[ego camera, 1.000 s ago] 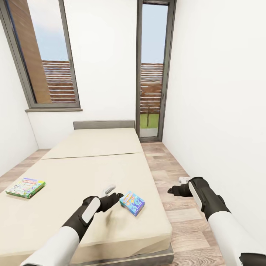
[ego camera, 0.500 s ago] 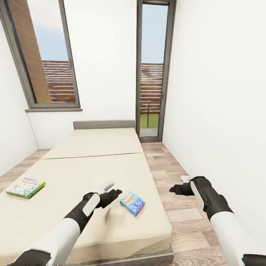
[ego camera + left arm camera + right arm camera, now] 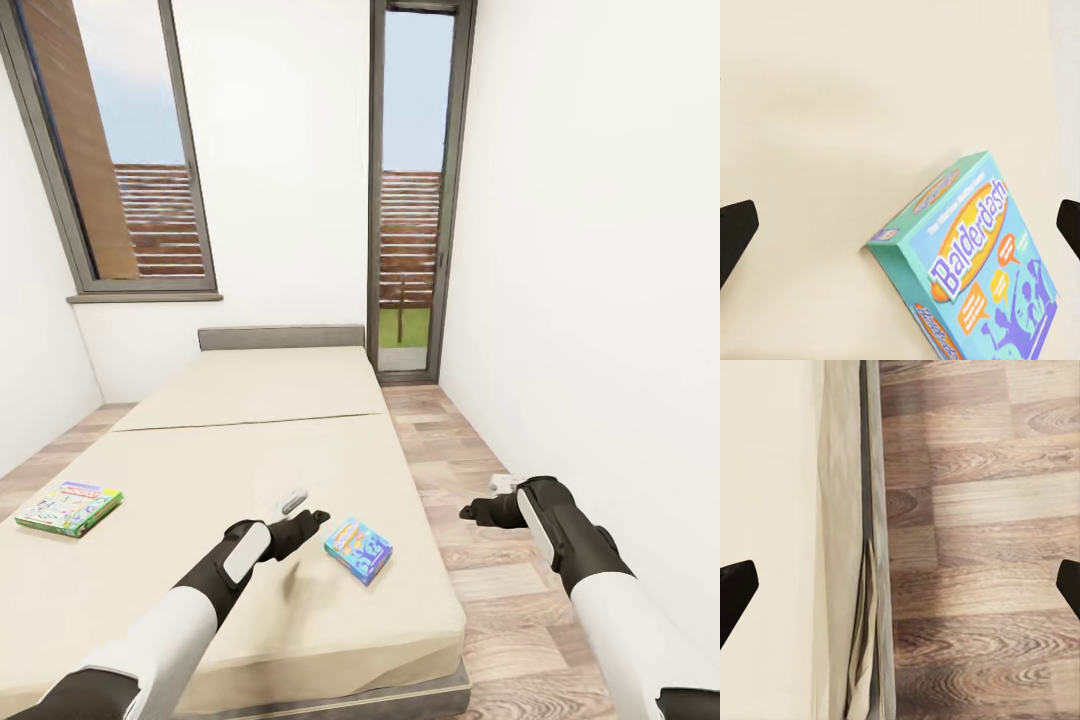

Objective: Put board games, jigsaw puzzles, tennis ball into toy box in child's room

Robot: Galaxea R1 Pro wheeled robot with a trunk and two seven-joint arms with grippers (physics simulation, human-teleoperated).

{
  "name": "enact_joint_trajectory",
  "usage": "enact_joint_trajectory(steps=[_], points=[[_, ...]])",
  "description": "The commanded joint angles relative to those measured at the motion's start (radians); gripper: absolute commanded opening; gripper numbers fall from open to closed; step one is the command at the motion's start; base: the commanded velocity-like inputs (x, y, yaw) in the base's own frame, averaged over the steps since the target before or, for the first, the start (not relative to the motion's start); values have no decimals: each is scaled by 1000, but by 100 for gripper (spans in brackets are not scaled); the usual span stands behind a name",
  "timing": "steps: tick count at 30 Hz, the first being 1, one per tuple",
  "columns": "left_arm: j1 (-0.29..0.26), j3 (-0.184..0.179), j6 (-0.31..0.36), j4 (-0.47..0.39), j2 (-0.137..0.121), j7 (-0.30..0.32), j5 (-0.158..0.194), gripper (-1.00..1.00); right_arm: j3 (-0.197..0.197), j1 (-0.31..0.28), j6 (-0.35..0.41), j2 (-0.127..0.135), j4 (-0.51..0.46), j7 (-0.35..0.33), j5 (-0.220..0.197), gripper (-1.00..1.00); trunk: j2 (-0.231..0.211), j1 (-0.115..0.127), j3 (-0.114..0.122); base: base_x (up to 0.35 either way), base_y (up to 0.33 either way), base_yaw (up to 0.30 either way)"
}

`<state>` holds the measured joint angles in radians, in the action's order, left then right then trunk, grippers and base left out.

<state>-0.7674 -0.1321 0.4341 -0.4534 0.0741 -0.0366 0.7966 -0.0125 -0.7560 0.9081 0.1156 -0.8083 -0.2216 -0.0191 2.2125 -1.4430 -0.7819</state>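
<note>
A teal and blue Balderdash board game (image 3: 358,548) lies flat on the beige bed (image 3: 250,470) near its right edge, also seen as the Balderdash box (image 3: 971,262) in the left wrist view. My left gripper (image 3: 305,510) hovers just left of it, open and empty, its dark fingertips (image 3: 736,232) spread wide apart. A green Monopoly board game (image 3: 68,507) rests near the bed's left edge. My right gripper (image 3: 480,512) hangs open over the wooden floor beside the bed, holding nothing. The table, toy box, puzzles and tennis ball are out of view.
The mattress side (image 3: 862,547) meets the wood floor (image 3: 480,560) on the right, a narrow strip bounded by the white wall (image 3: 600,300). A glass door (image 3: 410,200) and a window (image 3: 120,150) stand beyond the headboard.
My left arm has reached slightly forward and its gripper is still beside the Balderdash box. The right gripper has shifted slightly right. Both board games lie still.
</note>
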Motion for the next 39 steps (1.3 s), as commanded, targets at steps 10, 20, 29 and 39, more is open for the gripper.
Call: enact_joint_trajectory(steps=[10,20,29,39], points=[[-2,-4,-1,9,0,7,8,100,-1,-1,5,1,-1,-2,-2,100,0,0,-1,0,0,-141],[-3,-5,-3,19,-1,19,6,100,-1,-1,5,1,-2,-2,-2,100,0,0,-1,0,0,-228],[-3,-6,-4,23,1,22,1,100,-1,-2,5,1,-2,-1,-2,100,0,0,-1,0,0,-229],[-3,-5,-5,24,-1,23,0,100,-1,-1,5,1,-2,-1,-2,100,0,0,-1,0,0,-73]])
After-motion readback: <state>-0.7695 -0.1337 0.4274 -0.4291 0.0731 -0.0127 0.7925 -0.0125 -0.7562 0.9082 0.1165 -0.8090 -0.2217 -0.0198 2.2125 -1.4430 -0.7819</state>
